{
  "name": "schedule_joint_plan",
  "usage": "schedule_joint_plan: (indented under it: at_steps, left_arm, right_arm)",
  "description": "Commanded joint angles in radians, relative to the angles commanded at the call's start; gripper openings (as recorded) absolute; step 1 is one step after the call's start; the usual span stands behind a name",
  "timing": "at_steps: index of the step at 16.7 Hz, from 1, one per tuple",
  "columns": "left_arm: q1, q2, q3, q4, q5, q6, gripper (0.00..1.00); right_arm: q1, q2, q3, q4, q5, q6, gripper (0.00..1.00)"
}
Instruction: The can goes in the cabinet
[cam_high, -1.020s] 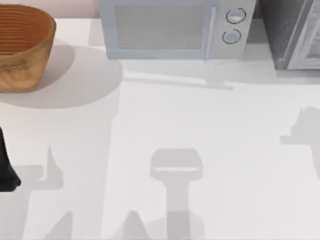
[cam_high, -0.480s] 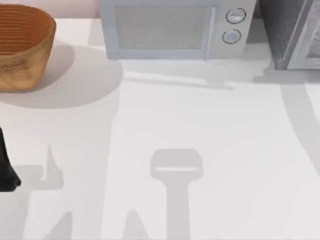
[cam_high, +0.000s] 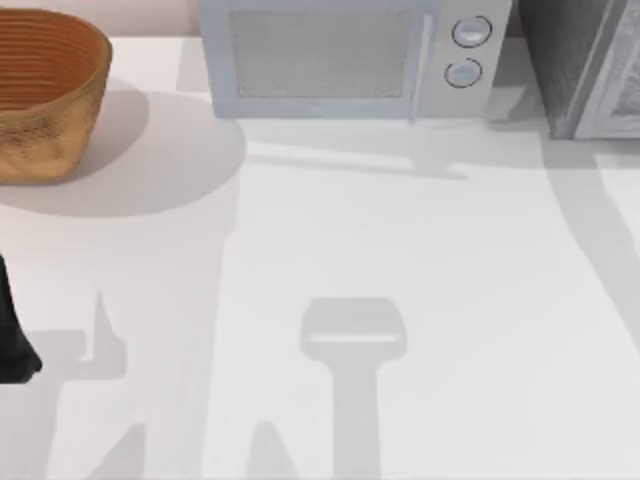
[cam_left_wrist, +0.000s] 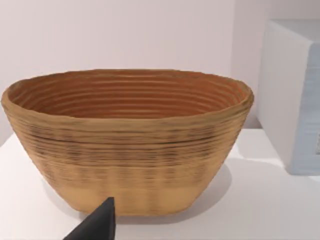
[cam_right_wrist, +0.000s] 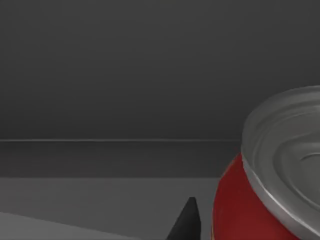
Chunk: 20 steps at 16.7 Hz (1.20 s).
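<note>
In the right wrist view a red can (cam_right_wrist: 237, 200) with a silver lid is close to the camera. My right gripper (cam_right_wrist: 220, 227) is shut on it. One dark fingertip (cam_right_wrist: 186, 222) rests against its side and the other is hidden behind the can. Dark grey cabinet walls and a floor fill the background. From above, the cabinet (cam_high: 585, 65) stands at the table's back right corner, partly in view, with a speckled panel edged in white. My left arm (cam_high: 8, 345) is parked at the table's left edge.
A woven brown basket (cam_high: 45, 95) sits at the back left, also the basket (cam_left_wrist: 127, 140) in front of the left wrist camera. A pale blue-grey microwave (cam_high: 345, 60) with two round knobs stands at the back centre, beside the cabinet.
On the right side of the table the arm's shadow has swung back toward the cabinet and stretched into a long band. The left arm, basket and microwave have not moved.
</note>
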<state>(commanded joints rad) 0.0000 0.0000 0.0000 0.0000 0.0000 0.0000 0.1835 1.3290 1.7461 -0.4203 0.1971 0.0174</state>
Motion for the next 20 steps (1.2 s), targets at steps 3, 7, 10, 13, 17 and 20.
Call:
schedule_joint_plan:
  at_steps: [3,7,10,13,17,20]
  left_arm:
    - [0.0,0.0,0.0,0.0,0.0,0.0,1.0]
    - [0.0,0.0,0.0,0.0,0.0,0.0,1.0]
    - [0.0,0.0,0.0,0.0,0.0,0.0,1.0]
    - [0.0,0.0,0.0,0.0,0.0,0.0,1.0]
    - [0.0,0.0,0.0,0.0,0.0,0.0,1.0]
    - [0.0,0.0,0.0,0.0,0.0,0.0,1.0]
  right_arm:
    - [-0.004,-0.003,-0.004,0.001,-0.001,0.002,0.0]
    - [-0.011,0.063,0.066,-0.021,-0.004,0.002,0.0]
    - [-0.023,0.196,0.228,-0.068,-0.015,0.002,0.0]
    - [-0.039,0.36,0.461,-0.125,-0.03,0.001,0.0]
    - [-0.062,0.575,0.779,-0.198,-0.052,0.001,0.0]
    - [-0.078,0.697,0.947,-0.239,-0.065,0.0,0.0]
